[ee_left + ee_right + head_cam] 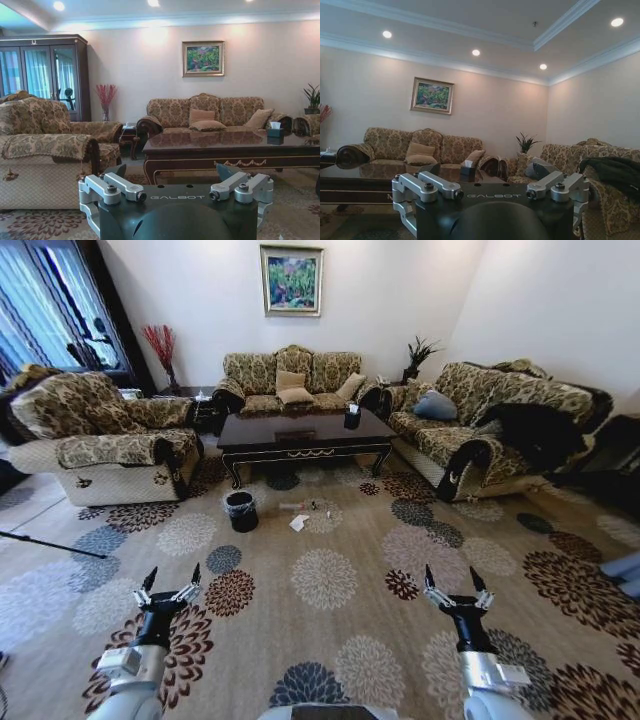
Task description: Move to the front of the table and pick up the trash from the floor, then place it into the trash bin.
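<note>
"GALBOT" on left pincer [175, 176] and right pincer [487, 176], both agape.

**Readable text: one brand word, seen twice**

The word "GALBOT" stands in pale capital letters on the dark housing of the left end effector [176, 176], centred between its two silver finger linkages, in the left wrist view. The same word "GALBOT" stands in the same place on the dark housing of the right end effector [489, 172] in the right wrist view. No other writing, number or sign can be read
</note>
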